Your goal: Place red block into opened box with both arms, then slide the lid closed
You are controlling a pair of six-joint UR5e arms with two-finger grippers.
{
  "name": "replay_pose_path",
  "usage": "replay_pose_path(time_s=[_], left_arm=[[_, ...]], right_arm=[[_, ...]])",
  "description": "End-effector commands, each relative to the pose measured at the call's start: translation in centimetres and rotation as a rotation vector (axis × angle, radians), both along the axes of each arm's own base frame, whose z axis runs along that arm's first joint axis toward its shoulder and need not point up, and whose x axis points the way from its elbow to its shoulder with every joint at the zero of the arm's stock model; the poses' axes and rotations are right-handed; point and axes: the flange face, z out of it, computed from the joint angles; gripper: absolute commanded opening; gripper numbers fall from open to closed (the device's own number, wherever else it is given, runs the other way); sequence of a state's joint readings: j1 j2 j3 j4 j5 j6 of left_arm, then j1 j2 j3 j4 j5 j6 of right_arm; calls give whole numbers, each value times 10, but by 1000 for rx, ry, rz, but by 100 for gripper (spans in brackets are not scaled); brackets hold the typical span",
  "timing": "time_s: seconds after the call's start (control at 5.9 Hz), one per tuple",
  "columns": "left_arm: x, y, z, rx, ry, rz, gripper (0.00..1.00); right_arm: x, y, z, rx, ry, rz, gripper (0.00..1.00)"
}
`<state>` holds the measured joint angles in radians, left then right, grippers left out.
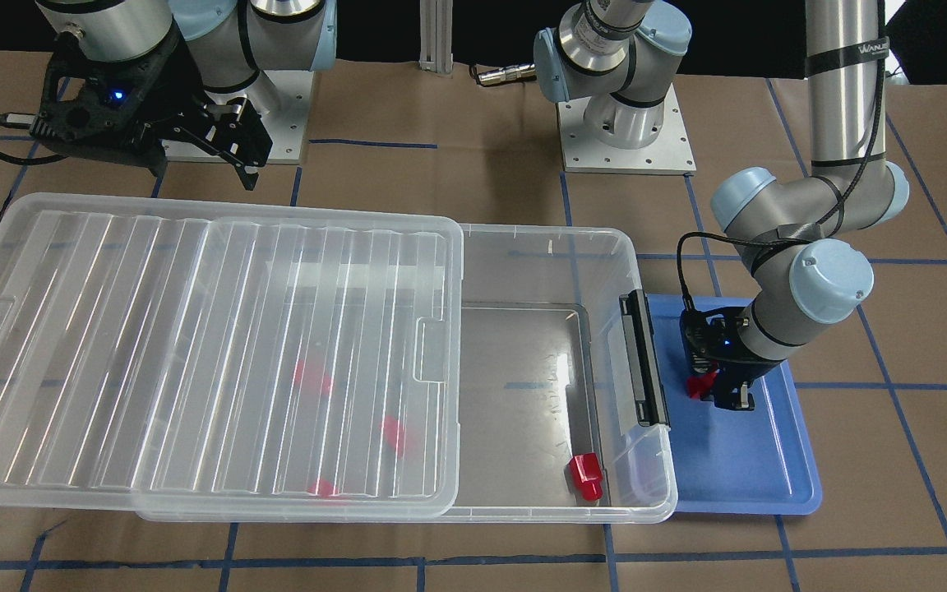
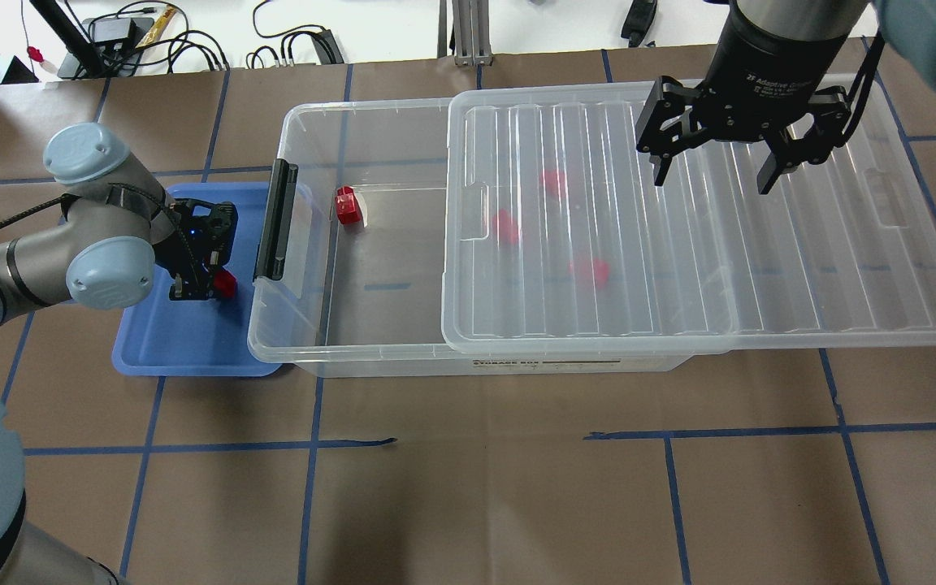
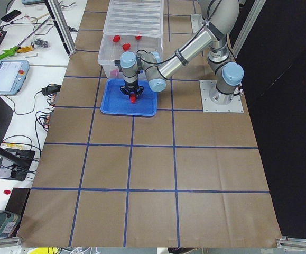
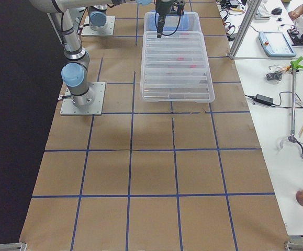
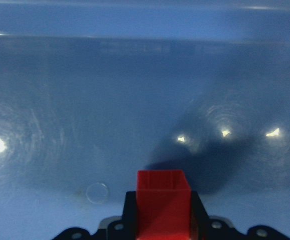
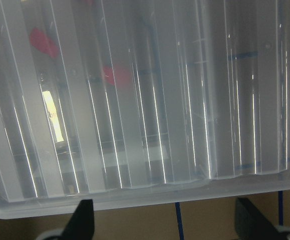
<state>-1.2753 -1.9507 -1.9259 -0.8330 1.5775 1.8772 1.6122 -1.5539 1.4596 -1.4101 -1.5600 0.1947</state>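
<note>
My left gripper [image 2: 206, 280] hangs over the blue tray [image 2: 167, 341], shut on a red block [image 2: 225, 282]. The left wrist view shows that red block [image 5: 163, 205] clamped between the fingers, a little above the tray floor. The clear box [image 2: 299, 122] lies beside the tray, its black latch bar [image 2: 274, 219] facing it. The ribbed lid [image 2: 720, 268] is slid aside, leaving the latch end uncovered. One more red block [image 2: 347, 205] rests in the uncovered part, and three show dimly under the lid. My right gripper [image 2: 712, 175] hovers open above the lid's far edge.
Brown paper with blue tape lines covers the table [image 2: 468, 487]. The arm bases [image 1: 625, 131] are bolted down behind the box. Cables and gear [image 2: 192, 41] lie beyond the table's near edge. A side bench with tools [image 4: 282, 68] runs along the near side.
</note>
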Motion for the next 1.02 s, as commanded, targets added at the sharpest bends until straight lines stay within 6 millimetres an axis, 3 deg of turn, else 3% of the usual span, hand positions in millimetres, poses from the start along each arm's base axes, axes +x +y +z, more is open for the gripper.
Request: replay_pose_path(time_s=[0.0, 0.17, 0.34, 0.51, 0.68, 0.85], left_arm=[[-13, 9, 55, -29, -7, 23, 1], [-29, 17, 106, -16, 8, 38, 1], [-61, 17, 157, -17, 9, 40, 1], [-106, 17, 202, 0, 12, 69, 1], [-149, 18, 230, 13, 12, 84, 1], [-188, 21, 228, 22, 14, 132, 1]], right_arm=[[0, 0, 0, 1, 0, 0, 100], [-1, 0, 0, 0, 0, -2, 100], [-1, 0, 0, 1, 0, -2, 100], [-1, 0, 0, 1, 0, -2, 100], [-1, 0, -1, 3, 2, -2, 100], [-1, 0, -1, 3, 2, 0, 100]])
